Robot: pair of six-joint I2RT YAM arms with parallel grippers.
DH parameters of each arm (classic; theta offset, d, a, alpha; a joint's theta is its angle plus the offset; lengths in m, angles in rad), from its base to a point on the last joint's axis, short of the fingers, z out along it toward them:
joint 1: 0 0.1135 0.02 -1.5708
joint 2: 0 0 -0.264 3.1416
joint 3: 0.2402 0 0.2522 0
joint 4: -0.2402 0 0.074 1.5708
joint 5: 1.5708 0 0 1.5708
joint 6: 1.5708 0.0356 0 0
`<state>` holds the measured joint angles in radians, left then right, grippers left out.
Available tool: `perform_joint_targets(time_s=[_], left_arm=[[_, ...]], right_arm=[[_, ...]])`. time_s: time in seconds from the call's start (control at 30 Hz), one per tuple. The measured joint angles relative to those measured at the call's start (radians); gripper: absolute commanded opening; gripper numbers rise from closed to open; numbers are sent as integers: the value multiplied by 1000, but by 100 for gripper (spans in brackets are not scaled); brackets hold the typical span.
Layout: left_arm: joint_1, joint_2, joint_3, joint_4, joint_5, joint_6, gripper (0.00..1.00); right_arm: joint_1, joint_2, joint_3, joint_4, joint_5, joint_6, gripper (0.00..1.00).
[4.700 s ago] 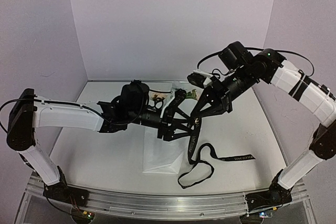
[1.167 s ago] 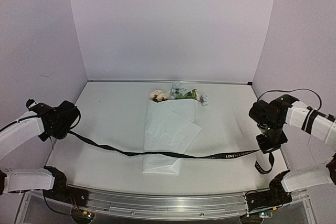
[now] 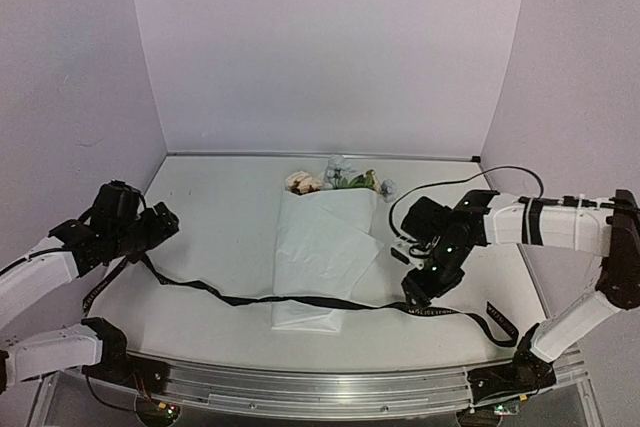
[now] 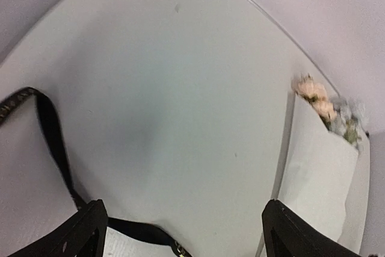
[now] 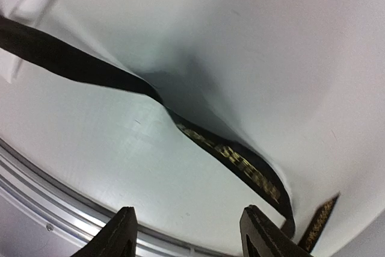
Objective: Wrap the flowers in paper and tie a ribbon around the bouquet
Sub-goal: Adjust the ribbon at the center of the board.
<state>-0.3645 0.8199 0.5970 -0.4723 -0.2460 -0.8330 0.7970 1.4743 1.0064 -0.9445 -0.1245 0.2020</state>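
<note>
Ribbon lies slack across the narrow near end of the bouquet, which rests on the bench with its flowers toward the far wall. That placement probably lets the two tails be crossed over the paper where the stems sit. The left end effector hovers beside the left tail and the right end effector hangs just above the right one. Both have their fingers apart and grip nothing, seemingly placed to take one tail each.

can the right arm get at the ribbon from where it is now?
Likely yes. The right gripper is open and hangs just over the ribbon. That stretch lies bare on the table, and nothing sits between them.
</note>
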Motion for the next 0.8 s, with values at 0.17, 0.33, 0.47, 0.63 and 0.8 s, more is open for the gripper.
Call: perform_joint_targets(time_s=[0.17, 0.33, 0.47, 0.63, 0.8], left_arm=[[-144, 122, -24, 116, 118, 23, 91], [-159, 183, -30, 207, 194, 32, 91], [-161, 220, -30, 254, 247, 45, 90], [-161, 264, -30, 292, 298, 53, 89], [-161, 280, -30, 305, 336, 57, 85]], right_arm=[[97, 137, 26, 167, -42, -128, 60], [139, 220, 63, 274, -61, -211, 60], [153, 268, 104, 315, -66, -243, 60], [168, 329, 147, 335, -75, -255, 54], [185, 374, 165, 347, -79, -252, 45]])
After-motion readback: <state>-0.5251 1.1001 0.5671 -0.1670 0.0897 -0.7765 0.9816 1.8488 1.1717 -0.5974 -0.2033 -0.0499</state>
